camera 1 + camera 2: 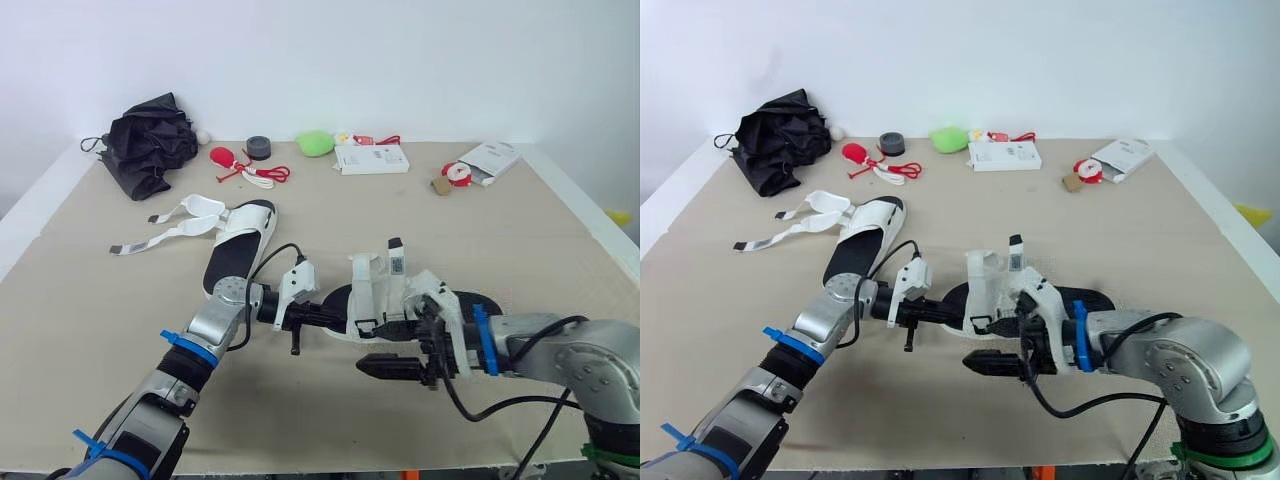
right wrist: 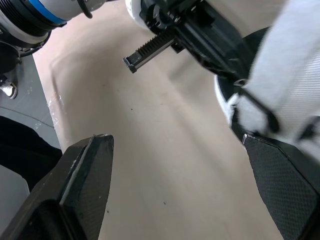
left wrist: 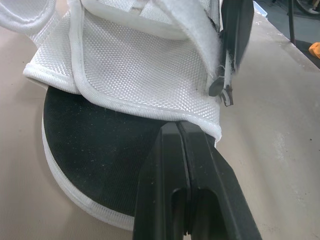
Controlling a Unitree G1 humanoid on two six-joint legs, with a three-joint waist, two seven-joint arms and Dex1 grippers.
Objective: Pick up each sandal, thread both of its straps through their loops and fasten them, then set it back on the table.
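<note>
Barely begun: near sandal and far sandal look unfastened on the desk; left tool closed at the near sandal's strap edge, right tool wide open beside it.

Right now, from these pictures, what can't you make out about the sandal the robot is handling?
- Near sandal: in the head views its loops show only small beside the bunched white straps and the right hand; threaded or not is unclear.
- Left hand: shut in its wrist view, and it hides whether any fabric is pinched.
- Right wrist view: the picture's edge cuts off the sandal.
- White box: print too small to read.
</note>
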